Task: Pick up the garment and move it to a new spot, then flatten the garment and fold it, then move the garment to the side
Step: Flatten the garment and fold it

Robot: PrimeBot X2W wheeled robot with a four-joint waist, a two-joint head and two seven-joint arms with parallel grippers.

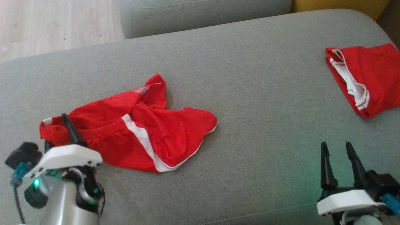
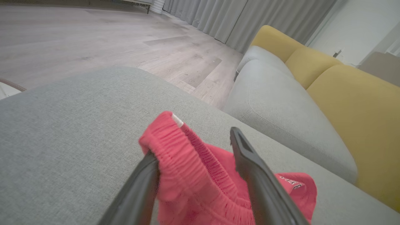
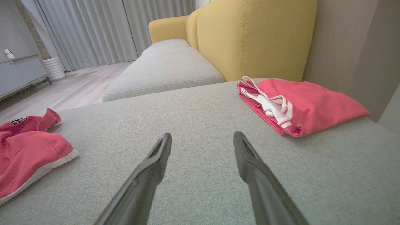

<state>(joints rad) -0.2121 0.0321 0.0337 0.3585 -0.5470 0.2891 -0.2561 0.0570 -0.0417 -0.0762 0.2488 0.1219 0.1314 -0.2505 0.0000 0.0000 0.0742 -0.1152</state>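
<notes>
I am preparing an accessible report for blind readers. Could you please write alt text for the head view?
Crumpled red shorts with white trim lie on a grey sofa cushion, with the left gripper at their waistband end. A folded red garment lies at the far right, and the open right gripper is at the lower right.

The shorts (image 1: 175, 131) at the left pincer (image 2: 192, 142) were red mesh, with a white side stripe and white hem piping. Beyond the right pincer (image 3: 202, 134), to its right, the folded garment (image 3: 312, 103) was red with white striped bands. The cushion (image 3: 200, 103) under both was heathered grey; the backrest (image 3: 256, 34) ahead was mustard yellow.
</notes>
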